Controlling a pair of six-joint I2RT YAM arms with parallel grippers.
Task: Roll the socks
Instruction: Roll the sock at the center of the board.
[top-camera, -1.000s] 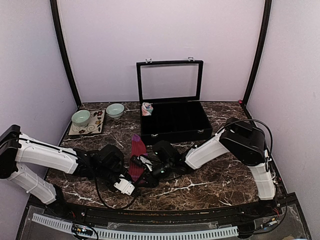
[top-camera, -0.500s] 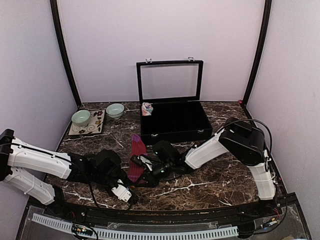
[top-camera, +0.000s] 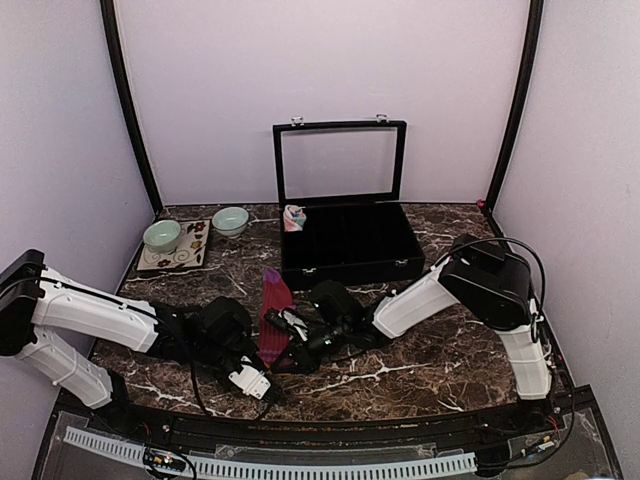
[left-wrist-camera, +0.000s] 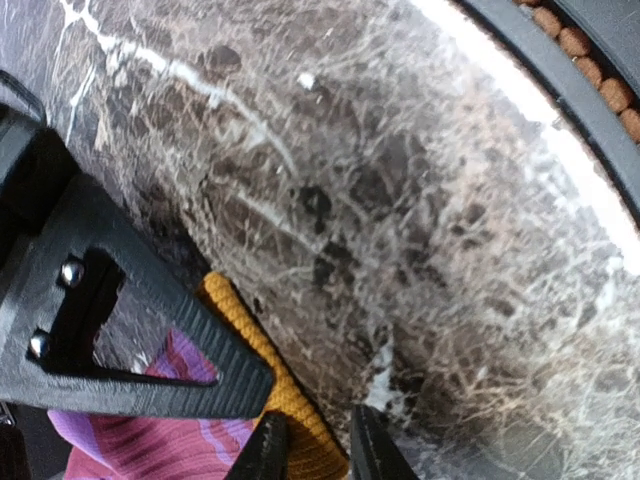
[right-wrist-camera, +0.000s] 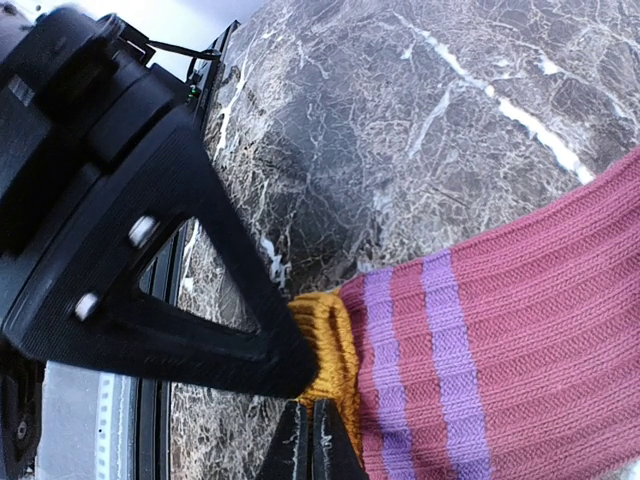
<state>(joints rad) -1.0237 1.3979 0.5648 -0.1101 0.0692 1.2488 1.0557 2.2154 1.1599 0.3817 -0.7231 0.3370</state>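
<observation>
At the counter's (top-camera: 455, 355) far left corner, two pale green bowls (top-camera: 162, 235) sit by a patterned mat (top-camera: 182, 256). The left gripper (left-wrist-camera: 315, 455) is low near the near edge, left of centre. Its jaws stand narrowly parted with the orange cuff (left-wrist-camera: 285, 395) of the maroon sock (top-camera: 275, 298) between them; whether they pinch it I cannot tell. This sock lies flat, running from the cuff toward the far edge. The right gripper (right-wrist-camera: 310, 445) meets the cuff from the other side, jaws pressed together at its edge. Behind, a black case (top-camera: 350, 270) stands open, with the salmon-pink sock (top-camera: 294, 217) bundled at its far left corner.
</observation>
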